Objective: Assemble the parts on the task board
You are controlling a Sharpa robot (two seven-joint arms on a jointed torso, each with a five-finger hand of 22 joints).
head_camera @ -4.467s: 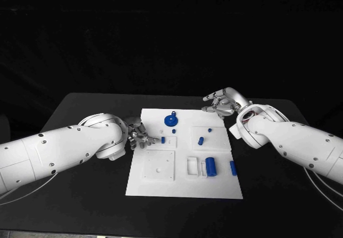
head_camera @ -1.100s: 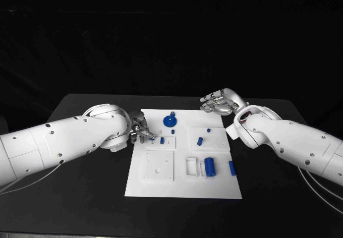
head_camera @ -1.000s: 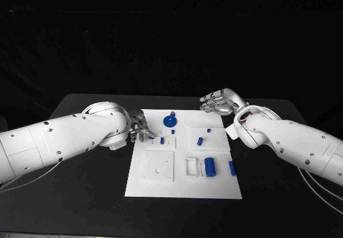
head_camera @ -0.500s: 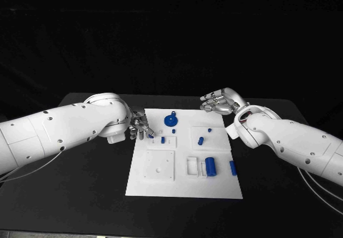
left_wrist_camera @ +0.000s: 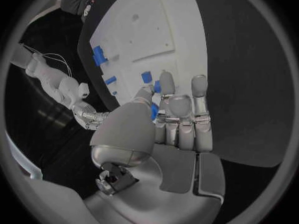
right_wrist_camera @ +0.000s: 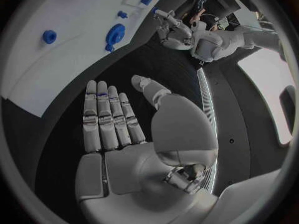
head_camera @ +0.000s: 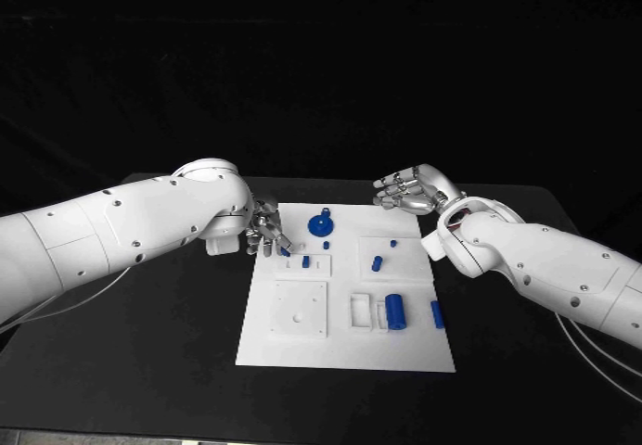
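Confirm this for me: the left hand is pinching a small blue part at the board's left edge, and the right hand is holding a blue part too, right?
Not quite. The left hand does pinch a small blue part at the left edge of the board, but the right hand holds nothing. The right wrist view shows its palm bare and fingers straight, over the black table beside the board.

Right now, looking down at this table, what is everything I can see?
table: one, black, under everything.
task board: one, white, middle of the table.
round part: one, blue, far end of the board.
small parts: four, blue, across the board's middle.
thick cylinder: one, blue, lying on the board's right half.
slim bar: one, blue, by the board's right edge.
held part: one, blue, seemingly pinched in the left hand.
left hand: silver, at the board's far left edge.
right hand: silver, holding nothing, fingers apart, beyond the board's far right corner.
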